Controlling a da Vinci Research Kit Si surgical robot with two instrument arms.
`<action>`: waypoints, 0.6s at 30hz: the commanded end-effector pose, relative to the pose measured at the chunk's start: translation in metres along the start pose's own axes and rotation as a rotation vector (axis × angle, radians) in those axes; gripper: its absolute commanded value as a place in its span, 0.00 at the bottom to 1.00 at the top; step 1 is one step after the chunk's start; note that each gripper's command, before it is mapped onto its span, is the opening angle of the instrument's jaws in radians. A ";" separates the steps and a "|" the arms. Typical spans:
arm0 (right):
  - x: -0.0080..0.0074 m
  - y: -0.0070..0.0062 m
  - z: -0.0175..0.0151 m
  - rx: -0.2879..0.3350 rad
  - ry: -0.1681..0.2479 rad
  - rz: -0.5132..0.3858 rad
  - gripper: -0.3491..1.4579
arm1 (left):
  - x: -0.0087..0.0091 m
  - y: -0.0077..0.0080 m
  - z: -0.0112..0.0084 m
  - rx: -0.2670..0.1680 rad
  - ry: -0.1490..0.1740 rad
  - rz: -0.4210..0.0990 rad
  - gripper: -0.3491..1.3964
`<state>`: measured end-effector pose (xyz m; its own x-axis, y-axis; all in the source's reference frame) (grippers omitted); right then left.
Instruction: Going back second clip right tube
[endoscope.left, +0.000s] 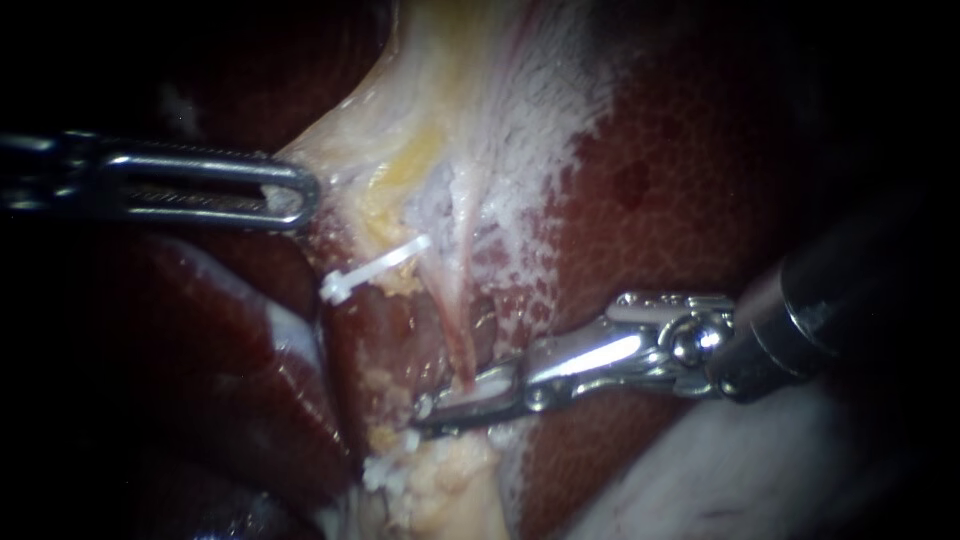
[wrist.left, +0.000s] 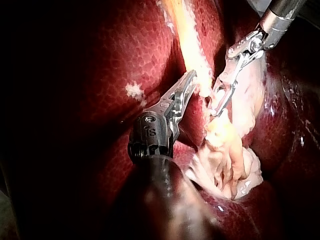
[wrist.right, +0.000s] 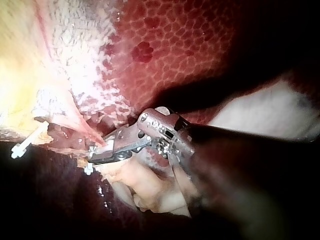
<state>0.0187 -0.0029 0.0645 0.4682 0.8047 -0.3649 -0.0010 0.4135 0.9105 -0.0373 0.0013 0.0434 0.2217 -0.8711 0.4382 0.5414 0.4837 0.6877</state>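
Second clip (endoscope.left: 462, 396): small, white, light, stiff, probably brittle; sits low across the right tube (endoscope.left: 455, 325).
Right instrument (endoscope.left: 440, 405): end effector narrow, closed on the second clip from both sides.
Right tube: thin, soft, slick; likely tears if dragged.
Upper clip (endoscope.left: 375, 268): beyond, well apart.
Left instrument (endoscope.left: 298, 196): end effector clamped on pale tissue (endoscope.left: 400, 130).

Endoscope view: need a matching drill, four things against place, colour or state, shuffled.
1 left instrument
2 right instrument
3 upper clip
4 liver

A white, between the two instruments
B dark red, mottled
C tip at the lower end of the tube
D grips pale tissue

Pairs: 1-D, 2-C, 3-A, 4-B
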 end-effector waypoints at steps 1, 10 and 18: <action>0.0000 0.0000 0.0000 0.000 0.001 0.001 0.00 | 0.0000 0.0000 0.0000 0.000 0.000 0.000 0.00; 0.0000 0.0000 0.0000 0.001 0.001 0.001 0.00 | 0.0000 0.0001 0.0000 0.000 0.000 0.000 0.00; 0.0002 -0.0002 0.0005 0.056 0.071 -0.048 0.23 | 0.0000 0.0001 0.0000 0.000 0.000 0.000 0.00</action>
<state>0.0194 -0.0031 0.0642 0.3932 0.8106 -0.4339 0.0835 0.4385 0.8948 -0.0373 0.0014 0.0434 0.2218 -0.8710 0.4385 0.5410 0.4840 0.6878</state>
